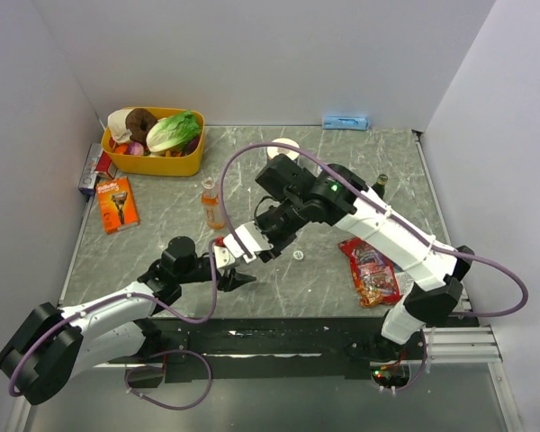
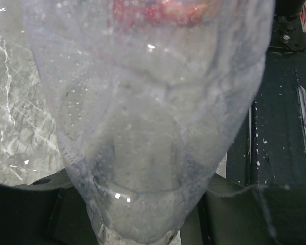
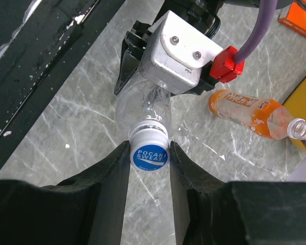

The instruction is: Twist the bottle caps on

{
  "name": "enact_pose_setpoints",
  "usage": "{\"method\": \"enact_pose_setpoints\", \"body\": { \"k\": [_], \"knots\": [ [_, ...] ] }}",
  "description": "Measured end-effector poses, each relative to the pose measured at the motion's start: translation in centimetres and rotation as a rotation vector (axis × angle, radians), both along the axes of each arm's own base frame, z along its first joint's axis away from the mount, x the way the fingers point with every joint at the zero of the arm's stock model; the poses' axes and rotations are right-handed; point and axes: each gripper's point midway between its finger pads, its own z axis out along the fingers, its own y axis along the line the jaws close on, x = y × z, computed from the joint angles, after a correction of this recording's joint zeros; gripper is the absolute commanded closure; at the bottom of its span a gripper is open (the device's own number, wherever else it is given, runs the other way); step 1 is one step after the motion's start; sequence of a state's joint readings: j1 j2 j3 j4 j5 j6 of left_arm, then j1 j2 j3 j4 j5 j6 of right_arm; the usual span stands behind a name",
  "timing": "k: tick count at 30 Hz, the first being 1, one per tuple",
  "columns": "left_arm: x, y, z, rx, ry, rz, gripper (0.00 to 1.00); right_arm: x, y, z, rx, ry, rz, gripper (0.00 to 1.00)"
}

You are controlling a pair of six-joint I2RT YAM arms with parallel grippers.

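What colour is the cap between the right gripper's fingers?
The cap is blue-topped with white lettering, whitish sides; right wrist view shows it best.

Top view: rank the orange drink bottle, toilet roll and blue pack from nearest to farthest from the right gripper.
From the right gripper:
1. orange drink bottle, just behind it
2. toilet roll, farther back
3. blue pack, against the back wall

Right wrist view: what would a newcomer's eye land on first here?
The blue Pocari Sweat cap, pinched between the fingers of the right gripper, sitting on the neck of the clear bottle that the left gripper clamps. Beyond it, the orange drink bottle has no cap.
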State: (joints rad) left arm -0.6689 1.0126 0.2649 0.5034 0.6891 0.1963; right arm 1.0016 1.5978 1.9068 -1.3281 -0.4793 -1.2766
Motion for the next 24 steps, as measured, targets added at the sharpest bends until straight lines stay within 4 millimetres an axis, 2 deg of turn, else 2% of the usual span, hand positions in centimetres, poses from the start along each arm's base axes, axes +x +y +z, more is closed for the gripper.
{"method": "enact_pose_setpoints", "body": {
  "k": [11,18,24],
  "knots": [
    [0.8,0.7,-0.8,-0.015,-0.003,0.078,0.99,0.8,0.9,-0.7,-0.04,0.025,-0.029,0.71],
    [1.0,1.2,-1.3,-0.043,0.001,0.136,0.99,1.1,1.2,-1.3,-0.032,0.117,-0.154,0.72],
    [2.1,1.4,-1.1,-0.04,-0.019,0.204,0.99,1.9,1.7,-1.1,-0.037,0.176,-0.274,0.74]
  ]
}}
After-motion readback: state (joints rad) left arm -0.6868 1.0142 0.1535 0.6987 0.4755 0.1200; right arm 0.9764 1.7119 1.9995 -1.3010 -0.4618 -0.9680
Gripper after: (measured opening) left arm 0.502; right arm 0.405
